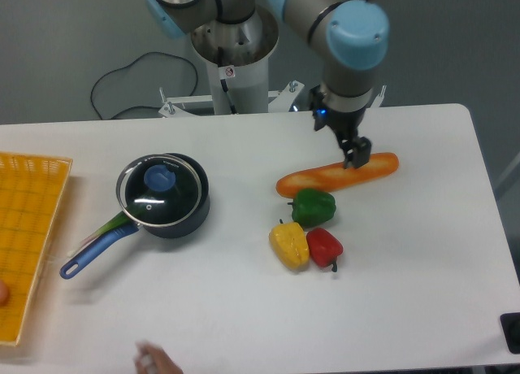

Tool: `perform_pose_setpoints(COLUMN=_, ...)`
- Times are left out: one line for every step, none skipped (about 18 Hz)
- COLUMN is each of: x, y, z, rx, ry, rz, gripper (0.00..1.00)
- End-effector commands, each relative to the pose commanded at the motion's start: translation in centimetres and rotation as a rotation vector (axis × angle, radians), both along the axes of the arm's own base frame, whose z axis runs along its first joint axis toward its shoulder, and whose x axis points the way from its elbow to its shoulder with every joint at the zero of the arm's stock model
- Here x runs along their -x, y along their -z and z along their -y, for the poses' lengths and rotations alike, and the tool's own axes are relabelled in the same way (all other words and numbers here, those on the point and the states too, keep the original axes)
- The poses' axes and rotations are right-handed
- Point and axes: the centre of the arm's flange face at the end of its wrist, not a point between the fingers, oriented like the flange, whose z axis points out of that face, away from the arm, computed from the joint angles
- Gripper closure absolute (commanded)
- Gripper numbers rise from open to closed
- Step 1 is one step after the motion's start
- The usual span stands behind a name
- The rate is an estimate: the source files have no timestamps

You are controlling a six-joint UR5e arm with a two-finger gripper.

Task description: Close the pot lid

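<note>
The dark-blue pot [197,202] stands on the left half of the white table, its light-blue handle [91,253] pointing to the front left. The glass lid [159,192] with the blue knob [160,179] rests on top of it, shifted slightly left, so a crescent of the pot's rim shows on the right. My gripper [357,153] is far to the right of the pot, high above the table. It holds nothing. Its dark fingers stand wide apart, with an open gap between them.
A green pepper [314,206], a yellow pepper [289,244] and a red pepper [324,246] lie in front of the baguette. An orange basket [28,228] sits at the left table edge. A person's fingertips [150,359] show at the bottom edge.
</note>
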Motion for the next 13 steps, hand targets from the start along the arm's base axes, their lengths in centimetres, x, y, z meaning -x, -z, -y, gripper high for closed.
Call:
perform_pose_setpoints(x=0.1, y=-0.1, z=0.3, rx=0.003, ry=0.021, rz=0.006, gripper=0.0)
perform_pose_setpoints(x=0.1, y=-0.2, z=0.5, rx=0.004, ry=0.05, rz=0.005, gripper=0.0)
perform_pose_setpoints(x=0.1, y=-0.6, z=0.7, rx=0.003, ry=0.083, rz=-0.003, gripper=0.0)
perform_pose_setpoints(x=0.3, y=-0.7, z=1.1, rx=-0.001, ry=0.104, rz=-0.006, gripper=0.0)
perform_pose_setpoints(x=0.5, y=-1.1, z=1.5, rx=-0.002, ry=0.123, rz=-0.012, gripper=0.0)
perform_pose_setpoints(x=0.7, y=-1.2, z=1.9, rx=-0.004, ry=0.136, rz=-0.013, gripper=0.0)
perform_pose_setpoints(x=0.9, y=-1.2, z=2.4, rx=-0.004, ry=0.146, rz=-0.01, gripper=0.0)
perform_pose_setpoints(x=1.2, y=-1.1, z=3.0, rx=-0.004, ry=0.147, rz=-0.008, gripper=0.0)
perform_pose_setpoints(x=1.3, y=-1.0, z=3.5, rx=-0.003, ry=0.147, rz=-0.005, gripper=0.0)
perform_pose_setpoints(x=1.5, y=-1.1, z=3.9, rx=-0.005, ry=0.144, rz=-0.006, gripper=0.0)
perform_pose_setpoints(x=1.6, y=-1.0, z=4.0, rx=-0.005, ry=0.143, rz=-0.004, gripper=0.0)
perform_pose_setpoints(x=1.6, y=-1.1, z=4.1, rx=-0.005, ry=0.143, rz=-0.006, gripper=0.0)
perform_pose_setpoints(x=1.7, y=-1.1, z=4.1, rx=-0.006, ry=0.141, rz=-0.007, gripper=0.0)
